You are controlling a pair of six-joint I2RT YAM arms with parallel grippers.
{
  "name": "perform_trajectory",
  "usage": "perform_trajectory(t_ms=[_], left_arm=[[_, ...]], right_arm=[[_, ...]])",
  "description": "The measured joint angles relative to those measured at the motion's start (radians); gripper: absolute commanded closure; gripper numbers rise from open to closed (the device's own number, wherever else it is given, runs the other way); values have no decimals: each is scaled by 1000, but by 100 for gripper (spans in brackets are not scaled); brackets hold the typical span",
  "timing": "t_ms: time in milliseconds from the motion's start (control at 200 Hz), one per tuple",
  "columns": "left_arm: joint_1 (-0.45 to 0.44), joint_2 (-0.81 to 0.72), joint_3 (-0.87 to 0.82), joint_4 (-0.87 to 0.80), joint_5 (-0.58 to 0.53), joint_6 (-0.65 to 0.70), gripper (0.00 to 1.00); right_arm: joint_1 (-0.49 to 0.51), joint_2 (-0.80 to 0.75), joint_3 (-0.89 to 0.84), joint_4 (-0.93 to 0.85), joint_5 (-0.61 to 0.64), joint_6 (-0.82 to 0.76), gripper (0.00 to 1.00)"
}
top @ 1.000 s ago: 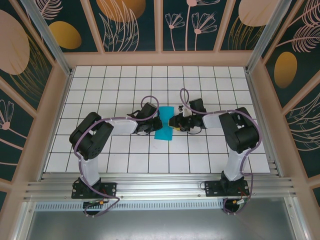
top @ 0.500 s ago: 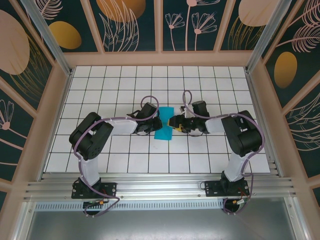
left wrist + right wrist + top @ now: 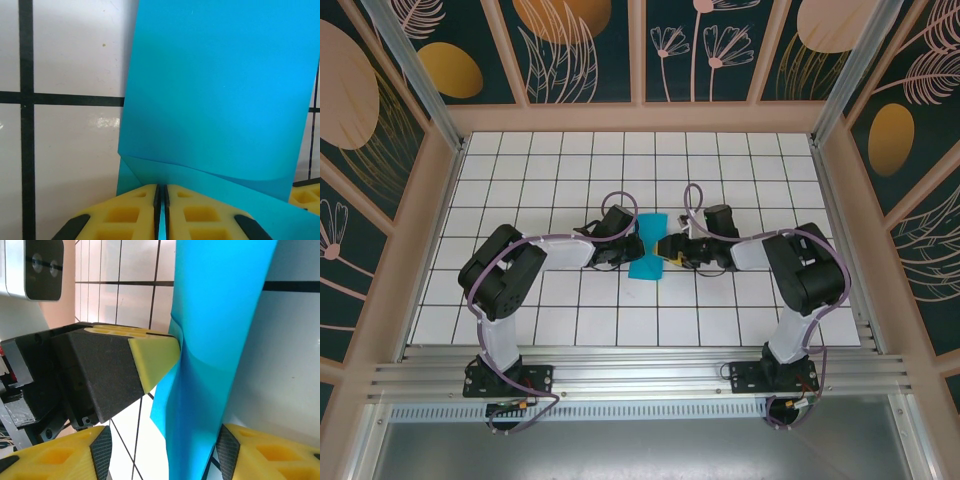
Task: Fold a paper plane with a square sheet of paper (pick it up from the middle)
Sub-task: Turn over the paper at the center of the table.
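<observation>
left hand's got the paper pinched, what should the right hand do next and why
Probably close the right hand on the teal paper. Its fingers stand open on either side of the sheet, while the left hand is shut on the opposite edge; a second grip would let both hands work the fold.

middle: left hand (image 3: 636, 248) and right hand (image 3: 668, 248) meet tip to tip, sheet of paper (image 3: 648, 266) filling the gap, no way through | far tabletop (image 3: 620, 160) rows: open | near rows: open between the arms (image 3: 510, 270) | sides, back: walls (image 3: 400, 260) close in
</observation>
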Motion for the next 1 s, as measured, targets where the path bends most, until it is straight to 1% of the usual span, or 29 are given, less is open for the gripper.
perform_trajectory(t_ms=[65,115,235,300,325,555,601,641,696,796,846,931,1001], left_arm=[[0,0,0,0,2,0,84],[0,0,0,0,2,0,84],[0,0,0,0,2,0,84],[0,0,0,1,2,0,83],[0,0,0,1,2,0,82],[0,-20,0,-1,-2,0,81],[0,-28,0,0,-2,0,80],[0,-34,0,0,-2,0,80],[0,-40,0,0,-2,0,79],[0,-51,-5,0,-2,0,78],[0,-65,-14,0,-2,0,78],[0,-114,-38,0,-19,-1,77],[3,-177,-69,-3,-44,-5,76]], right_arm=[[6,0,2,-5,1,-2,51],[9,1,8,-15,9,-6,53],[11,3,28,-24,28,-7,62],[11,4,37,-36,45,-14,71],[11,4,41,-43,50,-23,73],[12,18,58,-103,92,-32,75],[13,19,58,-109,96,-34,78],[13,19,58,-114,99,-34,83],[14,19,58,-121,103,-36,87],[15,19,60,-128,105,-35,91],[15,19,63,-134,106,-34,96],[15,18,78,-164,111,-47,100],[15,6,102,-221,139,-63,100]])
